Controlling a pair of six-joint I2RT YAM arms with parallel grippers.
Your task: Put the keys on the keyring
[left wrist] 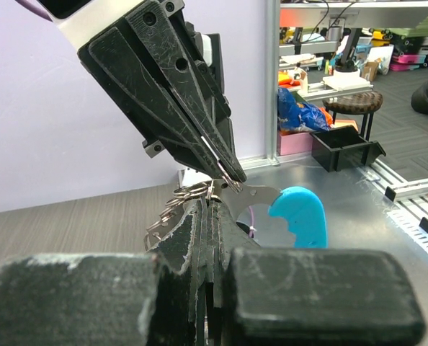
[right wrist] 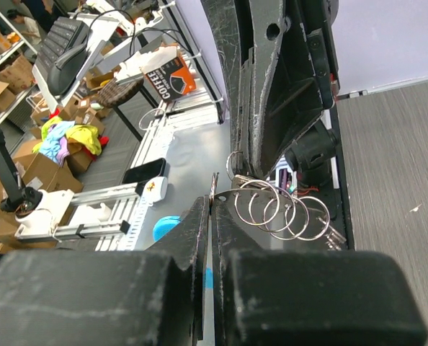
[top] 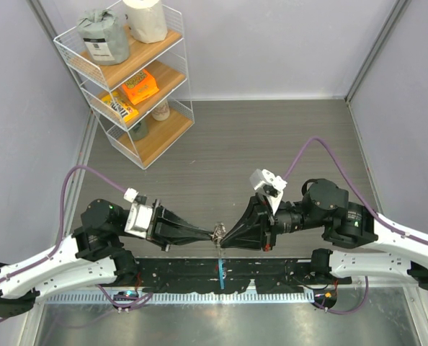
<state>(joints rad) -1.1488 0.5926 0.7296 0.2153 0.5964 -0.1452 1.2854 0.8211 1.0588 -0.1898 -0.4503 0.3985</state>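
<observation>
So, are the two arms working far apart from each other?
No, the left fingers and right fingers meet tip to tip at the keys.

Pale lilac walls (top: 272, 43) enclose a grey woodgrain table (top: 272, 137); a white wire shelf rack (top: 163, 133) stands far-left.

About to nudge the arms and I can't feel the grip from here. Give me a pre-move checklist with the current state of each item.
1. Left gripper shut on the keyring: ok, the bunch sits at its tip.
2. Right gripper shut on a key: ok, it pinches the silvery piece carrying the blue tag.
3. Blue tag clear of both grippers' fingers: ok.
4. Room between the two tips: not ok, they meet at the bundle.
5. Any key already threaded on the keyring: cannot tell, the metal overlaps.
6. Wire shelf rack away from both arms: ok.
</observation>
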